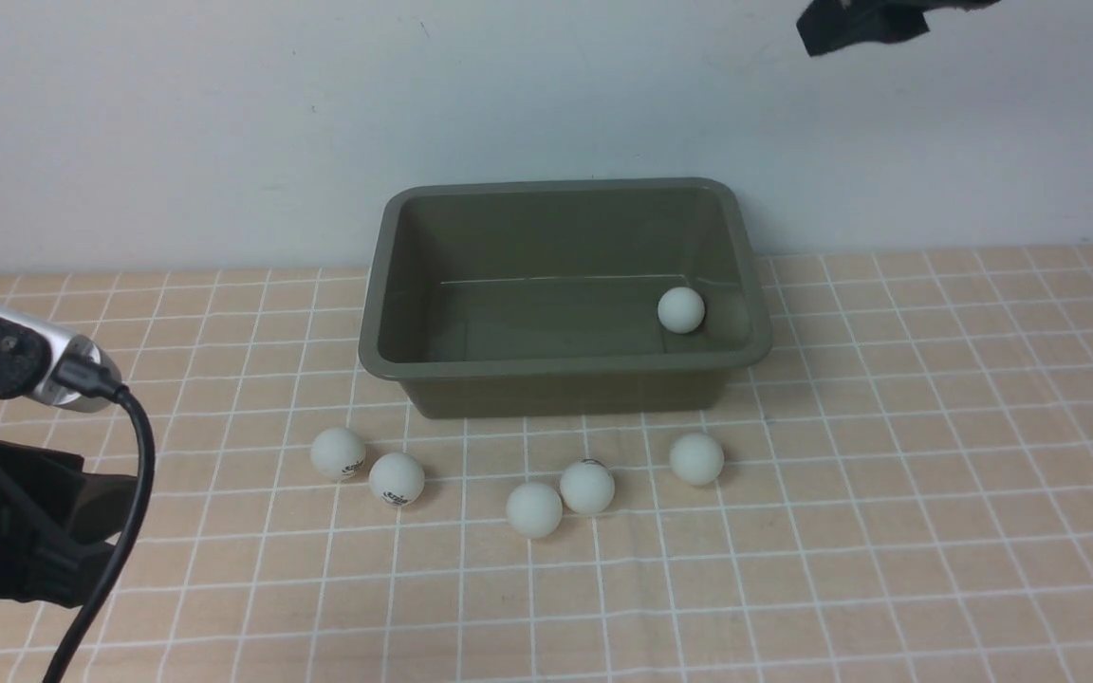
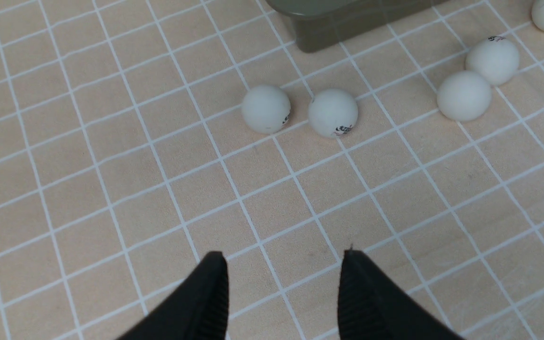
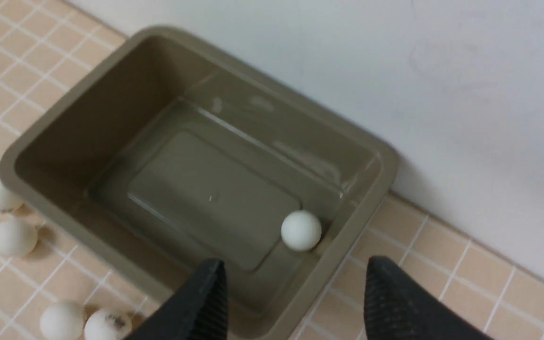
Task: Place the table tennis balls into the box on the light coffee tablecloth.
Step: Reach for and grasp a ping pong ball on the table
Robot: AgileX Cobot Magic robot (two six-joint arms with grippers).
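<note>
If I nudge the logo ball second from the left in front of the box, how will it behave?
Probably rolls off readily: the logo ball is a smooth sphere on flat tablecloth. It may bump the neighbouring ball close beside it. A pinch off-centre could squirt it out, given its round surface.

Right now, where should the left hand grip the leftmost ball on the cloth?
Probably across its middle, from straight above: the leftmost ball is round and uncovered. Turn the left hand so it closes fore and aft, since its neighbour sits close on its right.
</note>
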